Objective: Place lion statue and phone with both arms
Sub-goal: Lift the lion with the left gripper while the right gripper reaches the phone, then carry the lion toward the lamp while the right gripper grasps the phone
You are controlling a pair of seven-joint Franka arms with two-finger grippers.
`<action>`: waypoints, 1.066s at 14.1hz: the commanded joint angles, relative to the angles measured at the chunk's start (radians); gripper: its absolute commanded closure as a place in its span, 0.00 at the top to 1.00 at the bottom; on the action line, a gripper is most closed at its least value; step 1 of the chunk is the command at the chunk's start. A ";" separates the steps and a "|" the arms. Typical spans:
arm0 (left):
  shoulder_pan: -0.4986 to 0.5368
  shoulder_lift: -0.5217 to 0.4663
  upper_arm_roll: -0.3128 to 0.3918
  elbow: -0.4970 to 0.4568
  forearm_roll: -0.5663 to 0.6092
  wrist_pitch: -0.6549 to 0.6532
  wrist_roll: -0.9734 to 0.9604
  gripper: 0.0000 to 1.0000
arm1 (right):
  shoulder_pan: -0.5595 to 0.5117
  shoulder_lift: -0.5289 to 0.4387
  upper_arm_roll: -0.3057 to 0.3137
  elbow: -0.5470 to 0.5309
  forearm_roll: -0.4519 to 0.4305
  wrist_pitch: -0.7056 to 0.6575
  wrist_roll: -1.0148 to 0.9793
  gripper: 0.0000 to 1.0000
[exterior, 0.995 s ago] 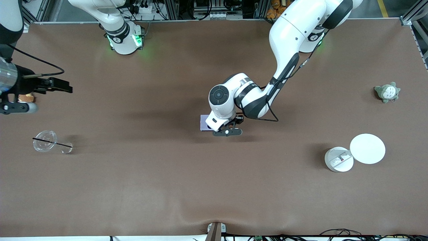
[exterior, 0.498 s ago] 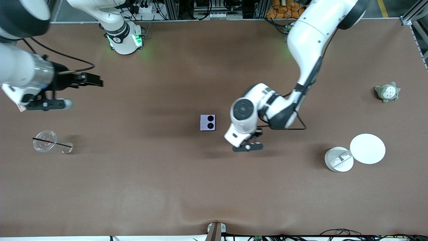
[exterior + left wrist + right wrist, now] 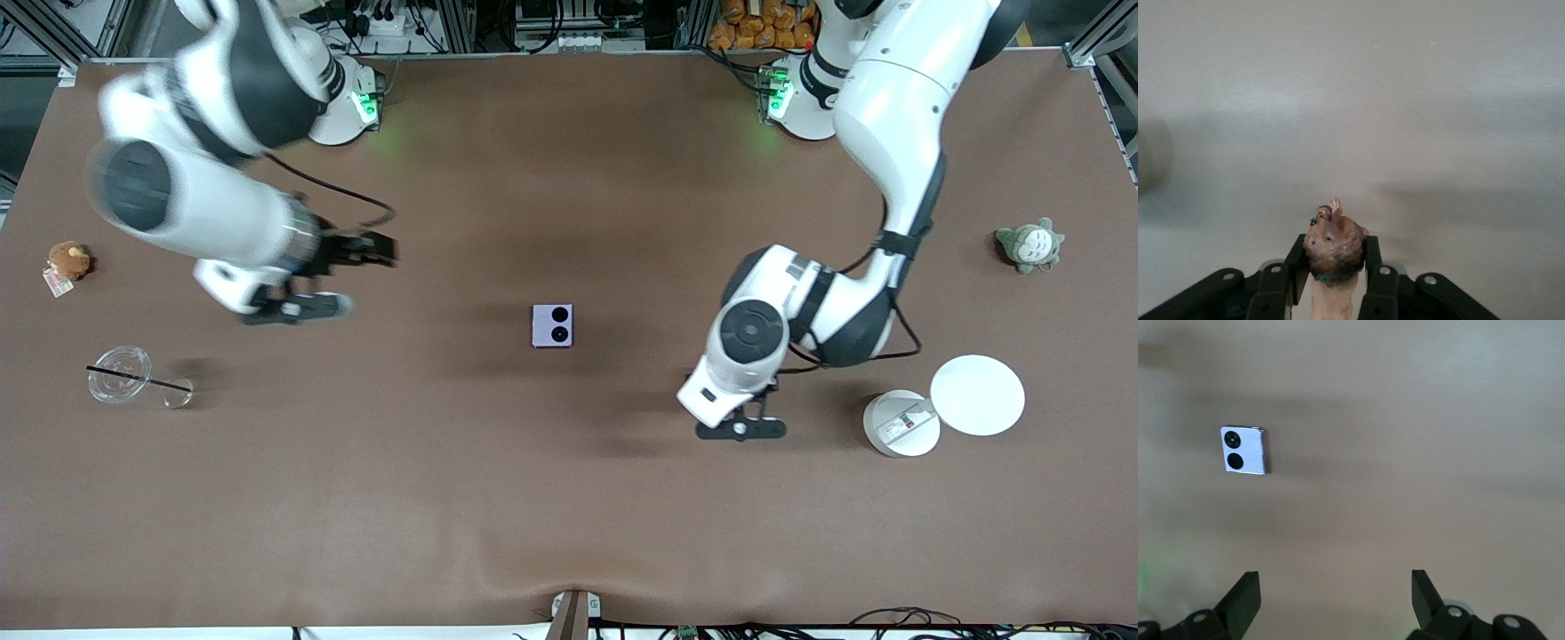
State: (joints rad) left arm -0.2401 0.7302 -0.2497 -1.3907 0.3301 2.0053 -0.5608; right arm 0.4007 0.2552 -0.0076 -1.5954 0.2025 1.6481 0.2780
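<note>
The phone (image 3: 553, 325), a small pale-lavender square with two black lenses, lies flat near the middle of the table. It also shows in the right wrist view (image 3: 1245, 450). My left gripper (image 3: 740, 429) hangs over bare table between the phone and a white round container. It is shut on the lion statue (image 3: 1335, 245), a small reddish-brown figurine whose head sticks out between the fingers (image 3: 1373, 257). The lion is hidden in the front view. My right gripper (image 3: 298, 308) is open and empty over bare table, toward the right arm's end from the phone.
A white round container (image 3: 901, 424) and its lid (image 3: 977, 395) lie toward the left arm's end. A grey-green plush (image 3: 1029, 244) sits farther from the camera there. A brown plush with a tag (image 3: 67, 260) and a tipped clear cup with a straw (image 3: 120, 375) lie at the right arm's end.
My left gripper has moved from over the phone toward the white container, uncovering the phone. My right gripper has moved from beside the brown plush toward the middle of the table.
</note>
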 commanded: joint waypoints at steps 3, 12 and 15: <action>0.068 -0.003 -0.008 -0.013 0.059 -0.005 0.064 0.00 | 0.173 0.149 -0.011 0.009 0.018 0.212 0.173 1.00; 0.173 0.034 -0.008 -0.033 0.093 0.013 0.197 0.00 | 0.351 0.453 -0.014 0.017 -0.024 0.645 0.299 1.00; 0.206 0.035 -0.008 -0.036 0.093 0.026 0.251 0.00 | 0.357 0.490 -0.020 0.034 -0.060 0.647 0.355 1.00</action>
State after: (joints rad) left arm -0.0610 0.7744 -0.2484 -1.4117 0.4029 2.0148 -0.3479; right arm 0.7459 0.7188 -0.0118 -1.5997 0.1767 2.3042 0.5696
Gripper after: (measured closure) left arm 0.626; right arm 0.000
